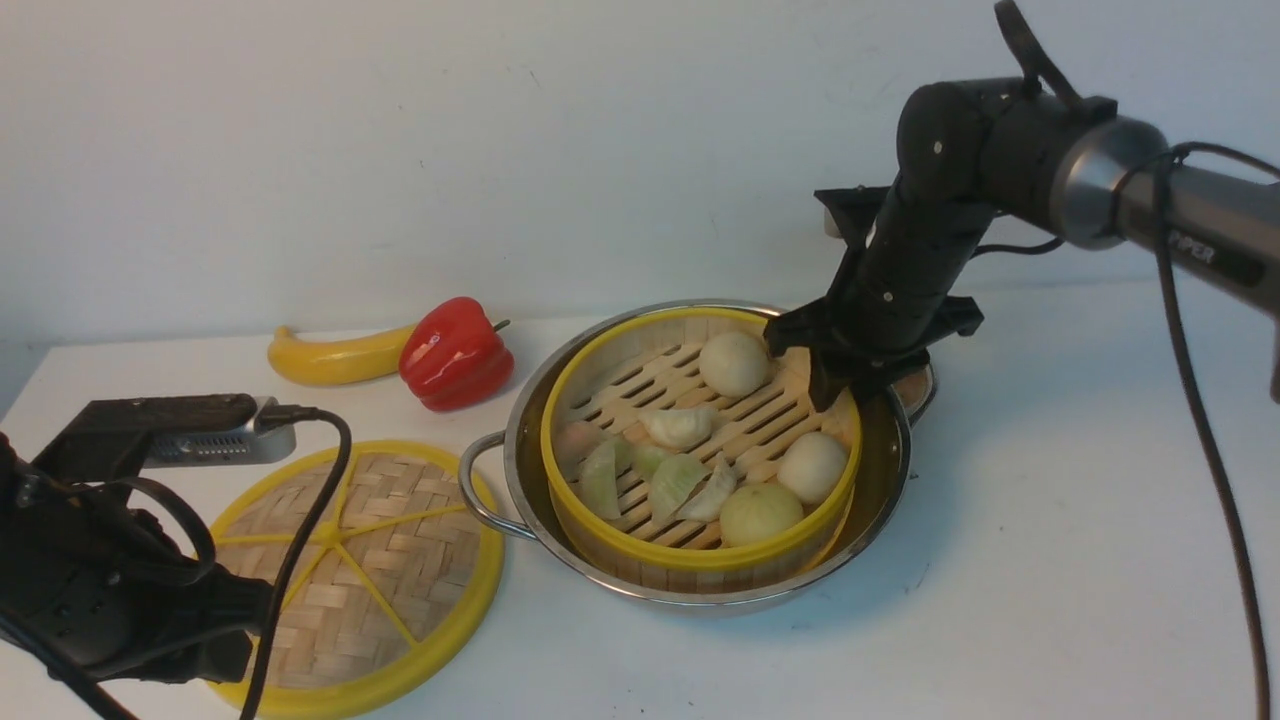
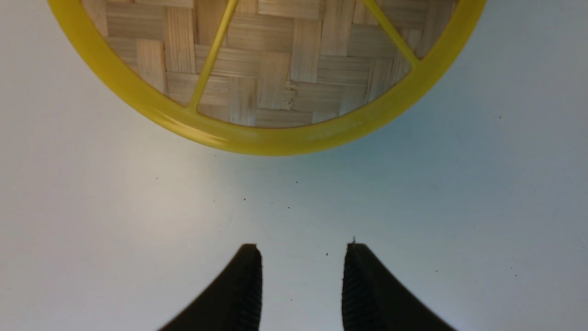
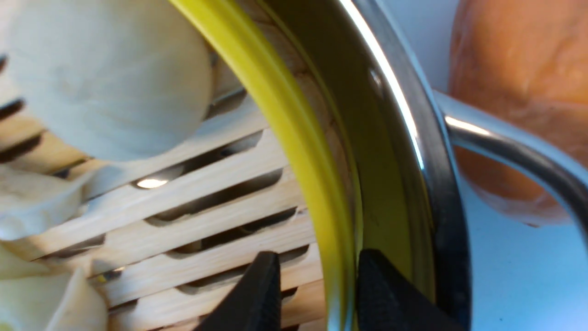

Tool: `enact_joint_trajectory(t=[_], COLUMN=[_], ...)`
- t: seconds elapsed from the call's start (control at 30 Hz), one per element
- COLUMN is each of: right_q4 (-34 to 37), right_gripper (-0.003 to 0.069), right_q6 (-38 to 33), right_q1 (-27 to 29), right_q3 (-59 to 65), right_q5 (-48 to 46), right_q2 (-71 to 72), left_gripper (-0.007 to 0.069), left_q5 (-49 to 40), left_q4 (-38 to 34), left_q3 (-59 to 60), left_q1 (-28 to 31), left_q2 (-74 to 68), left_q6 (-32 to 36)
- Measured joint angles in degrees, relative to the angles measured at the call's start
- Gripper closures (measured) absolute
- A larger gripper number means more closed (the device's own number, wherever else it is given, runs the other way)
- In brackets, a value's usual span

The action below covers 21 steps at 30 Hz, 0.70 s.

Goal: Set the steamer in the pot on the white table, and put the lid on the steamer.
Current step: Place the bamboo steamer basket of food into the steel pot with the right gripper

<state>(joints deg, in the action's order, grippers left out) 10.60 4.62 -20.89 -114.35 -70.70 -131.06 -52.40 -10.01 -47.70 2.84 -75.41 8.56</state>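
Steamer (image 1: 745, 425) seated in the pot (image 1: 520, 440), lid (image 1: 355, 575) not yet on
Right gripper (image 1: 845, 392) straddles the steamer's yellow rim, jaws spread, so placing looks done. The lid lies flat on the white table (image 1: 1050, 520) beside the pot; left gripper (image 2: 301, 285), spread and empty, hangs just short of its rim. Next: pinch that rim, lift, centre it over the steamer.

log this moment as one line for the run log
stage: steamer in pot, lid not yet on | right gripper: open, astride steamer rim | left gripper: open, empty, near lid | lid: flat on white table
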Motion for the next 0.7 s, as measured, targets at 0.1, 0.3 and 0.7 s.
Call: enact_joint_trajectory(t=[0.1, 0.3, 0.7], right_q4=[-0.06, -1.23, -13.56], right_gripper=[0.0408, 0.0408, 0.0473], right_q6=[0.00, 0.00, 0.06], right_q1=[0.00, 0.00, 2.09], right_q3=[-0.39, -2.86, -4.47], right_q5=[-0.06, 0.03, -0.02], right_q2=[0.98, 2.89, 16.54], left_gripper=[0.0384, 0.0384, 0.0384], left_q5=[0.00, 0.00, 2.01], left_q4=[0.00, 0.00, 0.00], left_q3=[0.00, 0.00, 0.00], left_q1=[0.00, 0.00, 0.00], left_q2=[0.00, 0.00, 0.00], left_q6=[0.00, 0.00, 0.03])
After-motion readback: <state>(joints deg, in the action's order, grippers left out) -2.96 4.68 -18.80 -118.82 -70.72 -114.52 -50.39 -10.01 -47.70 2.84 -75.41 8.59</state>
